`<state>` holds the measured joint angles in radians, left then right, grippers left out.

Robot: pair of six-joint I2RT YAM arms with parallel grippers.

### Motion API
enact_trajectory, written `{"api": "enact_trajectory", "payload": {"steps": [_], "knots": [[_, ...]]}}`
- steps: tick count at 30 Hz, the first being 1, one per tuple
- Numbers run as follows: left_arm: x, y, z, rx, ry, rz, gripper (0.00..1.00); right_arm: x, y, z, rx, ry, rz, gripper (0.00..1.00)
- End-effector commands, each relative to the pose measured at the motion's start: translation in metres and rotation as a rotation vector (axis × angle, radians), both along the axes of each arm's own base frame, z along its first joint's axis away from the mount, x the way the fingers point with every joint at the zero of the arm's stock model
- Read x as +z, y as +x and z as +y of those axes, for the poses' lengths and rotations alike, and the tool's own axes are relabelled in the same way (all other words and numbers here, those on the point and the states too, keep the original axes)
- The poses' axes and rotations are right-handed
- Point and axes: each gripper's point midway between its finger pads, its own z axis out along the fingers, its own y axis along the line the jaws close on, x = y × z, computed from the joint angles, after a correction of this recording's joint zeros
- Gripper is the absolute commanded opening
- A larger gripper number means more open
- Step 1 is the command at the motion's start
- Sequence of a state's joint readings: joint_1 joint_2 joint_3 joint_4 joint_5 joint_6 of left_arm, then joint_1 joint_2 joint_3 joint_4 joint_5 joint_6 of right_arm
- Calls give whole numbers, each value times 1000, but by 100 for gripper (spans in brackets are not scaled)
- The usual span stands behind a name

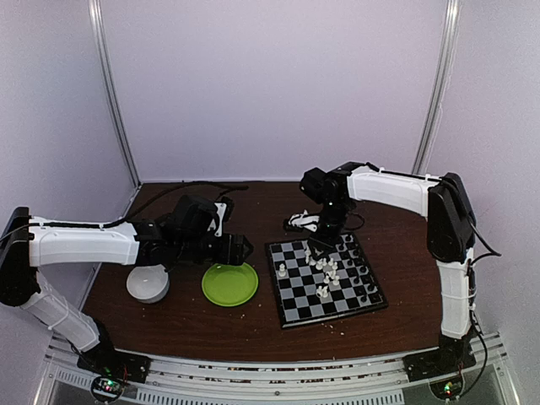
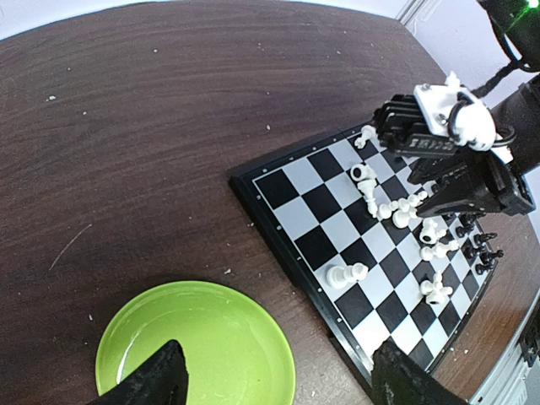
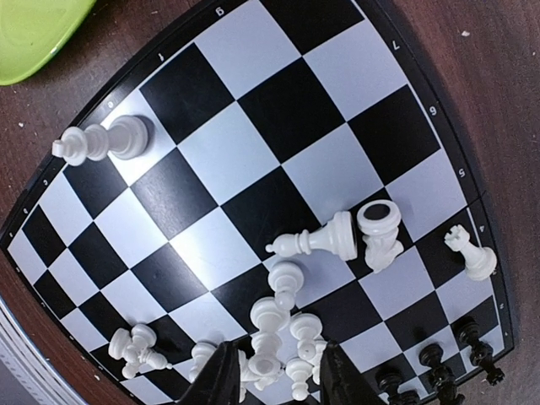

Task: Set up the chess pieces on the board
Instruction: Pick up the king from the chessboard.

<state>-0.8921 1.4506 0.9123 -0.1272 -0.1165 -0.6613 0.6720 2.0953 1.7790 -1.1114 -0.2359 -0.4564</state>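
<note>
At 3 o'clock of the green plate point(image 1: 229, 285) the board point(image 1: 291, 314) lies flat on the table point(image 1: 186, 325), with white chess pieces point(image 3: 308, 240) tumbled toward its 12 o'clock side. Over that heap hangs the right gripper point(image 3: 278, 353), fingers narrow with white pieces between them; whether they pinch one I cannot tell. Above the plate hovers the left gripper point(image 2: 278, 380), fingers spread wide

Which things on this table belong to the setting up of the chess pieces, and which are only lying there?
For the job:
- white chess pieces
- black chess pieces
- board

Only lying about:
- green plate
- white bowl
- pale crumbs
</note>
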Motion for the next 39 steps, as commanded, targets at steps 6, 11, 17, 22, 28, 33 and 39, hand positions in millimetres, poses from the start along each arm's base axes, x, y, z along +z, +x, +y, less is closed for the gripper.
{"api": "enact_trajectory", "payload": {"steps": [6,11,17,22,28,33,39], "knots": [[11,4,-4,15,-42,-32,77,-12,-8,-2,-7,-24,33,34],[11,4,-4,15,-38,-33,77,-17,-8,-4,-10,-43,33,32],[9,4,-4,19,-39,-26,77,-17,-9,-5,-13,-43,36,28],[8,5,-6,18,-40,-22,77,-20,-13,-5,-12,-43,52,20],[9,4,-6,18,-46,-19,77,-20,-14,-6,-13,-46,55,16],[10,4,-4,26,-52,-18,77,-2,-14,-6,-20,-37,17,9],[12,4,-4,40,-76,-21,76,31,-23,3,-3,28,-35,7]]}}
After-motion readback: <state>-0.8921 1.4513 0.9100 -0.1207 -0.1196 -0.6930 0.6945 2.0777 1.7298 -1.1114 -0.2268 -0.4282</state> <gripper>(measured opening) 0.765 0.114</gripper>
